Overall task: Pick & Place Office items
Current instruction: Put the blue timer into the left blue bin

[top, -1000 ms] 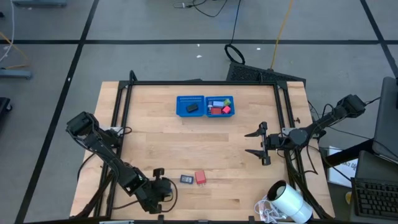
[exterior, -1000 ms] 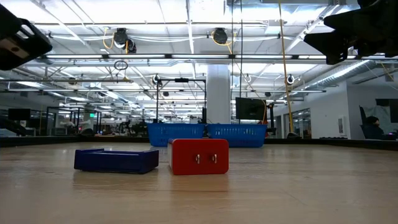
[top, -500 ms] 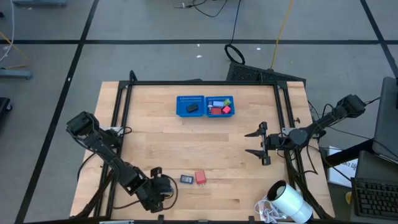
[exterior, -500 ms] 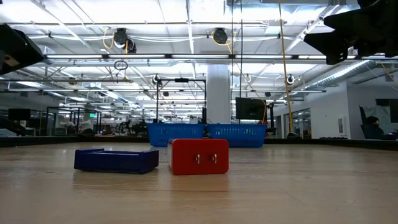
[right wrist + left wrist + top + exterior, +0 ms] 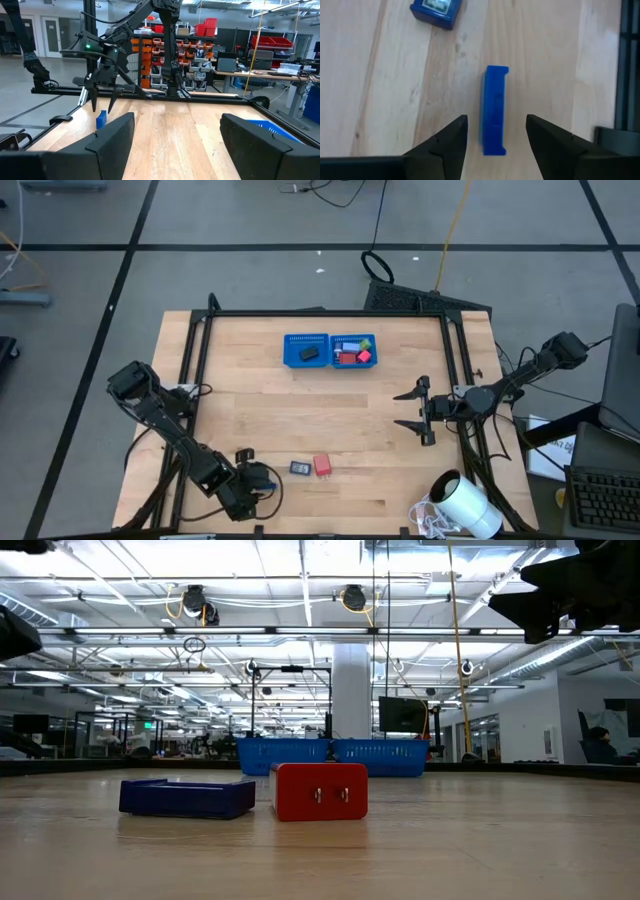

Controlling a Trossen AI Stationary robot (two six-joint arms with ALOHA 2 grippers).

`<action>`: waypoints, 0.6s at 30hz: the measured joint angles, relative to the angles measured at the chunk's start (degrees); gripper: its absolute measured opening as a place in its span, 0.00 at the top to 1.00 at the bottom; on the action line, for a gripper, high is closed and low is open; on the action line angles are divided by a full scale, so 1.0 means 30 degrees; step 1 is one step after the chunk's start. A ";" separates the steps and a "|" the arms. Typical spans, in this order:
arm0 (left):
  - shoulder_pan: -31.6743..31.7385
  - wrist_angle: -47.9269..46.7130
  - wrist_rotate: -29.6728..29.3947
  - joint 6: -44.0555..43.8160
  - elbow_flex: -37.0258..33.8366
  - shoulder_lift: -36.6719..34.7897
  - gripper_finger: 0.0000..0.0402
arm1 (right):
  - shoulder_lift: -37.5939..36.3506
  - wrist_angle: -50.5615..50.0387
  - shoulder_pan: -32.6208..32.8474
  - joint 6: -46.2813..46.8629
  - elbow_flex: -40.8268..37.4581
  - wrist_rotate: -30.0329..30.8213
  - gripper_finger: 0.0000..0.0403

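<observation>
My left gripper [image 5: 250,465] is open near the table's near edge, left of the middle. Its fingers stand on either side of and above a small blue piece [image 5: 494,110] without touching it. That piece stands on its narrow edge on the wood, and the right wrist view shows it [image 5: 101,119] under the left gripper [image 5: 101,97]. A dark blue flat piece [image 5: 300,467] and a red block [image 5: 322,465] lie just to the right, flat on the table. My right gripper [image 5: 415,411] hangs open over the table's right part and holds nothing.
A blue mesh two-part tray [image 5: 330,350] sits at the far middle with a dark piece and red pieces inside. A big white cylinder [image 5: 466,503] lies at the near right corner. A black frame [image 5: 195,370] borders the table. Bare wood lies between the tray and the pieces.
My left gripper has shifted a little toward the table's left edge, away from the dark blue piece and the red block. Both of those stay where they were. The right arm has kept still.
</observation>
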 joint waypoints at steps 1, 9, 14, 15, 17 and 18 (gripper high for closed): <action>-0.0093 0.0049 -0.0028 -0.0060 0.0000 0.0000 0.50 | 0.0007 -0.0007 -0.0004 -0.0004 -0.0001 0.0001 0.30; -0.0260 0.0170 -0.0405 -0.0282 -0.0007 0.0847 0.55 | 0.0007 -0.0013 0.0003 -0.0001 0.0001 0.0001 0.30; -0.0271 0.0123 -0.0230 -0.0273 -0.0007 0.1475 0.58 | 0.0000 0.0006 0.0003 0.0003 0.0001 0.0001 0.30; -0.0271 0.0116 -0.0221 -0.0228 -0.0007 0.1551 0.58 | 0.0000 -0.0006 0.0003 0.0001 0.0000 -0.0005 0.30; -0.0234 0.0097 -0.0033 -0.0216 -0.0007 0.1720 0.60 | 0.0007 -0.0008 0.0000 0.0000 -0.0002 -0.0004 0.30; -0.0220 0.0016 -0.0029 -0.0216 -0.0007 0.1755 0.61 | 0.0003 0.0003 0.0003 0.0000 0.0000 -0.0006 0.30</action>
